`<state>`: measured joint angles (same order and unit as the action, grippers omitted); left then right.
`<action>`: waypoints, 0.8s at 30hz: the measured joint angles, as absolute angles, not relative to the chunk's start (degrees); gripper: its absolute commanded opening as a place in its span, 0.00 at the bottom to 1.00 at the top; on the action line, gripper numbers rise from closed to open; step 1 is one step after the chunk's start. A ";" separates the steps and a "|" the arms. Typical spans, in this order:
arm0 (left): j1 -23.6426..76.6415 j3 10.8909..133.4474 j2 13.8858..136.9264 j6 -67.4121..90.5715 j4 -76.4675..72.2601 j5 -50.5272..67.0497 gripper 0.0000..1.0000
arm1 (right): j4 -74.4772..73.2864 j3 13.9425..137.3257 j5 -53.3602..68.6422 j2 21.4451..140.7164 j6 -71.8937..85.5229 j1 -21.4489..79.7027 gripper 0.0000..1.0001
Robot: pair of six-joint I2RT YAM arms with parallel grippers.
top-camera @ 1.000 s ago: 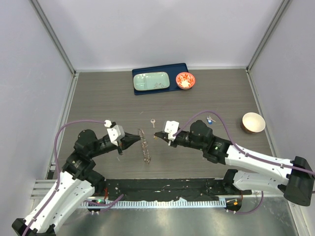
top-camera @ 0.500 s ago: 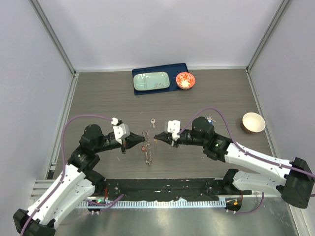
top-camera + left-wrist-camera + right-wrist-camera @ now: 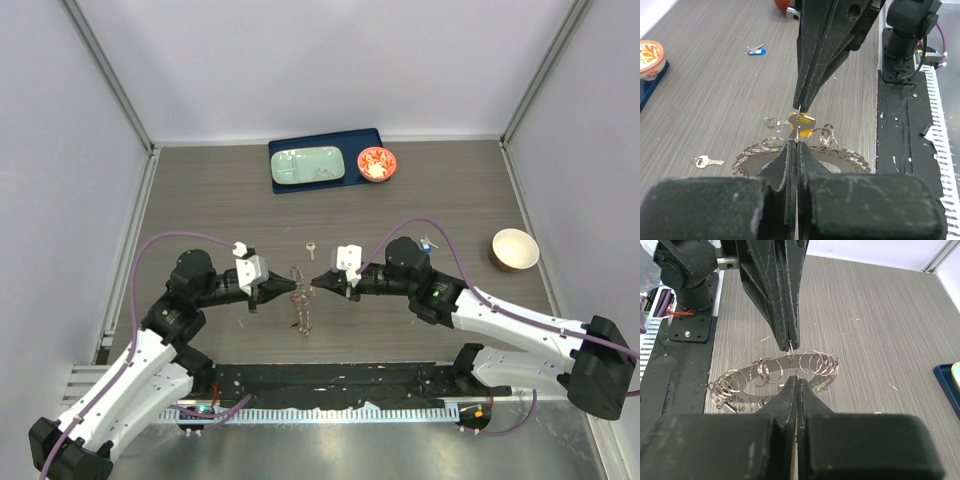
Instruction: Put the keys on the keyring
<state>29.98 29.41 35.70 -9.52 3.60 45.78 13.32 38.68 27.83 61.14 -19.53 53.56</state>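
Note:
The keyring point(image 3: 301, 305), a wide flat metal ring fringed with small split rings, stands on edge between my two grippers. It also shows in the left wrist view point(image 3: 846, 161) and the right wrist view point(image 3: 742, 381). My left gripper point(image 3: 293, 287) point(image 3: 796, 143) is shut on one small split ring at its rim. My right gripper point(image 3: 317, 281) point(image 3: 798, 378) is shut, tip to tip with the left. The yellow-headed key point(image 3: 803, 121) hangs at its tips, just short of the held ring. A plain silver key point(image 3: 311, 247) and a blue-headed key point(image 3: 427, 243) lie on the table.
A blue tray point(image 3: 365, 139) with a pale green dish point(image 3: 308, 165) and a red patterned bowl point(image 3: 377, 163) stands at the back. A cream bowl point(image 3: 514, 249) stands at the right. A black base plate point(image 3: 330, 380) runs along the near edge.
The left gripper has closed in on the right one over the keyring. The left moved right and the right barely moved, until their tips almost meet.

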 measured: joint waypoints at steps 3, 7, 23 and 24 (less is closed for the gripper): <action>29.98 29.41 36.01 -10.26 4.01 46.48 0.00 | 13.34 38.68 28.36 61.14 -19.42 53.56 0.01; 29.98 29.41 36.01 -11.16 4.14 47.22 0.00 | 13.34 38.68 29.23 61.14 -19.38 53.56 0.01; 29.82 29.41 36.51 -11.42 4.10 49.69 0.00 | 13.30 38.68 31.22 61.14 -19.40 53.56 0.01; 29.82 29.41 36.51 -11.42 4.12 49.69 0.00 | 13.30 38.68 31.24 61.14 -19.40 53.56 0.01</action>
